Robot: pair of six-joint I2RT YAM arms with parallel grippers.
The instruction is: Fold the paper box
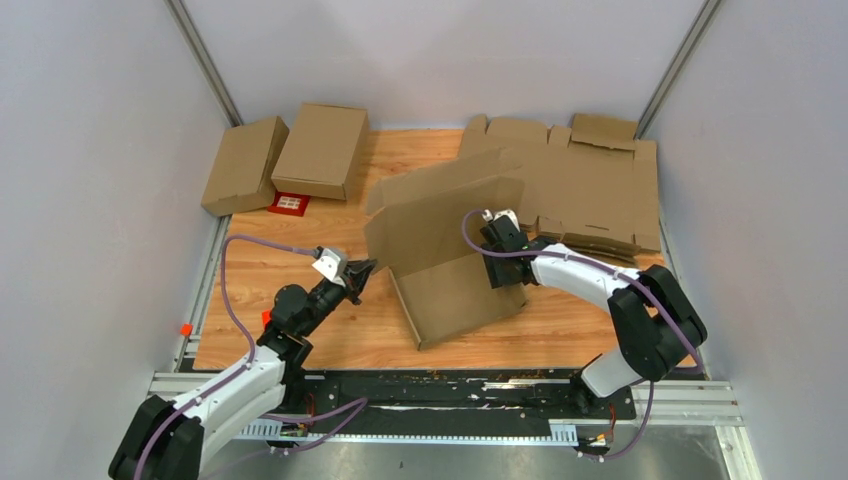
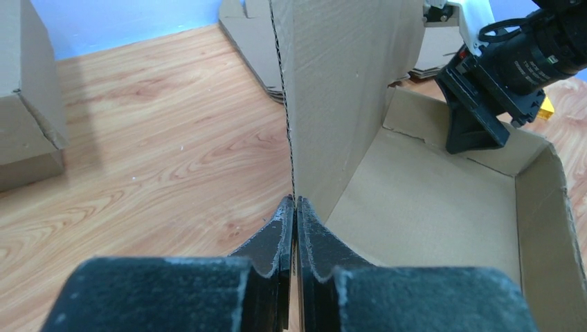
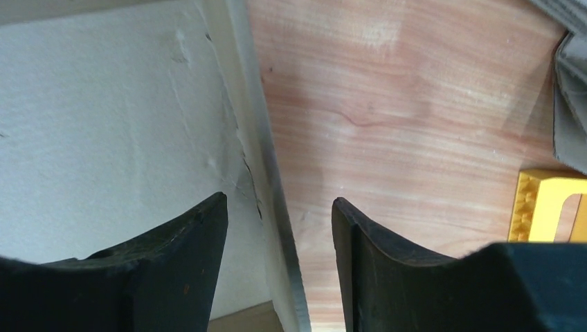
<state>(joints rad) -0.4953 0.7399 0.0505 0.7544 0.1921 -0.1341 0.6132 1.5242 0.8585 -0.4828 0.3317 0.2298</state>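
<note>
Our left fingers (image 2: 280, 235) pinch tight on the upright flap's edge, nine o'clock side of the box (image 1: 460, 290). Right fingers (image 3: 187, 256) stand apart astride its three o'clock wall. It sits mid-worktop (image 1: 350, 340); light, stiff cardboard, we reckon, best gripped near the creases.

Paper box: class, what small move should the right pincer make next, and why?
Probably close the right pincer on the wall of the paper box: its jaws stand open astride that edge, while the left pincer grips the upright flap.
</note>
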